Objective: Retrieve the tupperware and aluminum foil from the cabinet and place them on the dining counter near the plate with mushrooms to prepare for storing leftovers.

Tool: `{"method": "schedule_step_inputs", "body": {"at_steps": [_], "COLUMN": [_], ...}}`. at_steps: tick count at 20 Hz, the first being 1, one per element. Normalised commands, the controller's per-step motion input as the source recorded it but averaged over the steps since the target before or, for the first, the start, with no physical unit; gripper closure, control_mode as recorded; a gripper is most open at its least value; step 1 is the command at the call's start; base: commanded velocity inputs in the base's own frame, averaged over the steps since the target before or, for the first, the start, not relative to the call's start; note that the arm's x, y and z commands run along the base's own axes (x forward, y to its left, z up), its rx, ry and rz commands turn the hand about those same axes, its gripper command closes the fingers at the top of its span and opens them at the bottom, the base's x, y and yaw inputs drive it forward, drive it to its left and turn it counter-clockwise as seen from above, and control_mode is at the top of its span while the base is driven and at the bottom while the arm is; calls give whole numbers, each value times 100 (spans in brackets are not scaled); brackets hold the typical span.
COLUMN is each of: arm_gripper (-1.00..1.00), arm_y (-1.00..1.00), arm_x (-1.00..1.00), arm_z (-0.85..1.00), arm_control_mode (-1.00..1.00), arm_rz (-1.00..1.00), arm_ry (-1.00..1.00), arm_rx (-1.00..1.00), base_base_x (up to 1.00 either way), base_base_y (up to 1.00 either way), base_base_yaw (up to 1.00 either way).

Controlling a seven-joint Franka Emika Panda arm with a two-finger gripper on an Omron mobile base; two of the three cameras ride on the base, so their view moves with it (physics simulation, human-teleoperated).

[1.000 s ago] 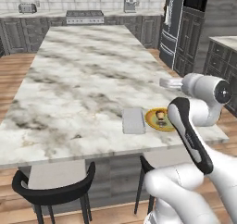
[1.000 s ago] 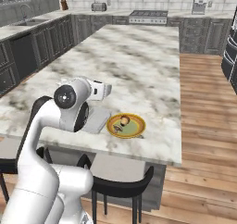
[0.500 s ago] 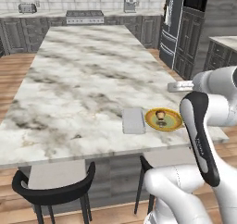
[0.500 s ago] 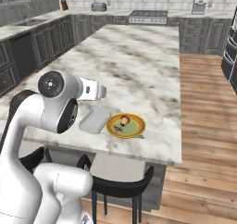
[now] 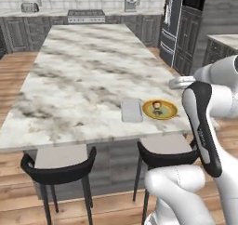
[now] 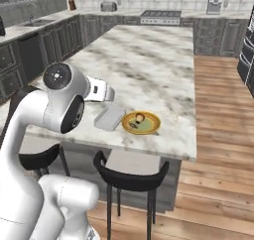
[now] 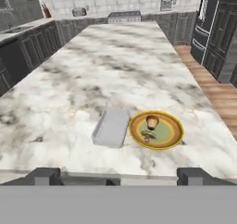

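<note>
1. Left base view — behind the arm, looking forward along the dining counter.
2. Right base view — same counter, from the other side.
3. Hand view — closest, angled down; all share the plate with mushrooms.

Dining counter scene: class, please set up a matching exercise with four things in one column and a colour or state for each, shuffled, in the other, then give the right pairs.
Things:
1. tupperware
2. plate
3. stools
4. gripper

Descriptions:
A. black, tucked under the counter's edge
B. yellow, with a mushroom on it
C. open, holding nothing
D. pale grey, lying flat beside the plate on the dining counter

Pairs: 1-D, 2-B, 3-A, 4-C
</note>
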Motion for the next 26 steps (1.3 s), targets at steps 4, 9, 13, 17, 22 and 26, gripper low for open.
{"method": "schedule_step_inputs", "body": {"at_steps": [4, 9, 13, 17, 22, 26], "arm_gripper": [-100, -100, -100, -100, -100, -100], "arm_y": [0, 0, 0, 0, 0, 0], "arm_x": [0, 0, 0, 0, 0, 0], "arm_z": [0, 0, 0, 0, 0, 0], "arm_control_mode": [100, 100, 100, 100, 100, 100], "arm_rz": [0, 0, 0, 0, 0, 0], "arm_ry": [0, 0, 0, 0, 0, 0], "arm_rx": [0, 0, 0, 0, 0, 0], "base_base_x": [-69, 24, 85, 100, 92, 55], "base_base_y": [99, 100, 100, 100, 100, 100], "base_base_yaw": [26, 31, 12, 3, 0, 0]}}
